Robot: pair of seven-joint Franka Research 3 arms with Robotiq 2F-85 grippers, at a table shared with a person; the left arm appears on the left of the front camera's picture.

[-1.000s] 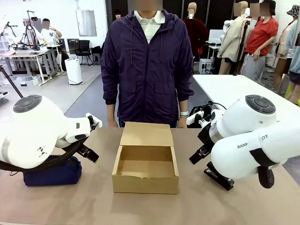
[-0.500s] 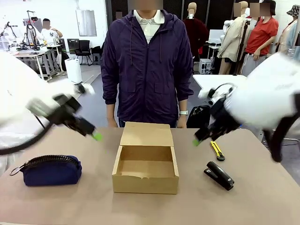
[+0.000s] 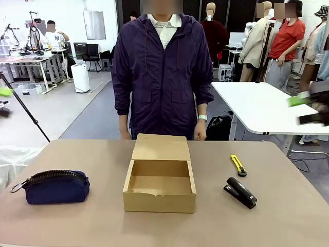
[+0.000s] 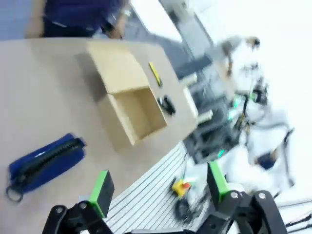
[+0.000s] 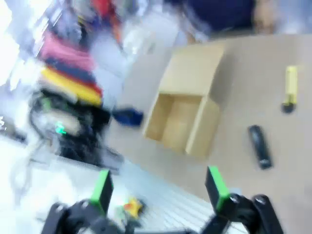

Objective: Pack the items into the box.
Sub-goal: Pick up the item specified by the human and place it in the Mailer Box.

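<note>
A: Entry. The left jaws and the right jaws both stand spread wide, with nothing between the green pads (image 4: 102, 191). Each wrist view looks down on the worktop (image 3: 103, 221) from high up and off to its own side.

B: Agreed. Where do the items sit?

A: The navy pouch (image 3: 55, 187) lies flat to the left of the box (image 3: 160, 200), well apart from it, with its ring pull toward the worktop's left edge. The yellow cutter (image 3: 237, 165) lies to the right of the box, with a black stapler (image 3: 240, 192) just nearer us.

B: We read the layout as deliberate. The box is central with its opening up and its flap (image 3: 160, 147) folded back toward the person (image 3: 162, 77), so each arm has something on its own side.

A: The box is empty; nothing is packed yet.

B: Room looks good. There is bare worktop on both sides of the box, and its walls are low. Only the far side is crowded, by the flap and the person's hands (image 3: 199, 134). The pouch is nearly as wide as the box, so we judge the fit snug.
</note>
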